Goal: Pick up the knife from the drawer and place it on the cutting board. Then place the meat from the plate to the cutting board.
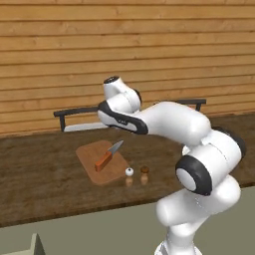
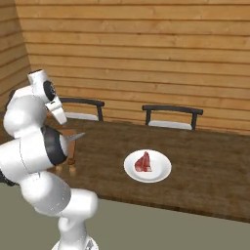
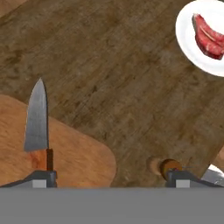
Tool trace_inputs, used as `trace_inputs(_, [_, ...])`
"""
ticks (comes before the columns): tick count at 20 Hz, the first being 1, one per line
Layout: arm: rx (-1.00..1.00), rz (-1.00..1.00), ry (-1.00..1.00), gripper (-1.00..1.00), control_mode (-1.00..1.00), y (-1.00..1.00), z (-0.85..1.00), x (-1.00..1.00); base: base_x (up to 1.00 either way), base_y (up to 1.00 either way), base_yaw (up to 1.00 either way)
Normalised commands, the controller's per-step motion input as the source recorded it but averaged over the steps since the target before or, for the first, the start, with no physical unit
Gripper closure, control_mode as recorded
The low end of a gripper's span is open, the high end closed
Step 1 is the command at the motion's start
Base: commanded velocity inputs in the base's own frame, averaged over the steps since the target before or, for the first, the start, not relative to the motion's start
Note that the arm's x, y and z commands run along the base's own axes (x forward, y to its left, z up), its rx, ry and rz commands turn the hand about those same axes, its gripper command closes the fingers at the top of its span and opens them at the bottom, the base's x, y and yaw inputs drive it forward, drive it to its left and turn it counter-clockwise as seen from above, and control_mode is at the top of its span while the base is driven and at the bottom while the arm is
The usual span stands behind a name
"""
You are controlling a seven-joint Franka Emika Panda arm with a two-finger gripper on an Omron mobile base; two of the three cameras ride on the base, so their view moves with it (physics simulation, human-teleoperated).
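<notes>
On the left, the knife (image 1: 108,155) lies flat on the cutting board (image 1: 91,163) — step one looks done. The gripper (image 3: 111,177) hovers above, jaws spread wide and holding nothing. Two small shakers (image 1: 129,172) stand beside the board on the dark counter (image 1: 45,179). Further right, the meat (image 2: 143,162) waits on the plate (image 2: 161,171) — next the arm must swing over and grasp it.

a small knife (image 1: 108,155) lies diagonally on a wooden cutting board (image 1: 102,161) on a dark counter (image 1: 40,179), white robot arm (image 1: 169,124) above.
</notes>
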Motion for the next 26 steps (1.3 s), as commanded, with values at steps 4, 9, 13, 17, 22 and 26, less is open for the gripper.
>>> trace_inputs(4, [0.04, 0.00, -0.15, -1.00, -1.00, -0.89, 0.46, -0.16, 0.00, 0.00, 0.00])
trace_inputs(9, [0.00, 0.00, -0.09, -1.00, -1.00, -0.93, 0.21, -0.06, 0.00, 0.00, 0.00])
trace_inputs(13, [0.00, 0.01, -0.05, -1.00, -1.00, -0.98, 0.08, 0.00, 0.00, 0.00, 0.00])
trace_inputs(17, [0.02, 0.04, 0.00, -1.00, -1.00, -1.00, -0.02, 0.00, 0.00, 0.00, 0.00])
trace_inputs(22, [0.09, 0.09, 0.01, -1.00, -1.00, -0.92, -0.14, 0.00, 0.00, 0.00, 0.00])
trace_inputs(26, [0.10, 0.14, 0.04, -1.00, -1.00, -0.85, -0.28, 0.00, 0.00, 0.00, 0.00])
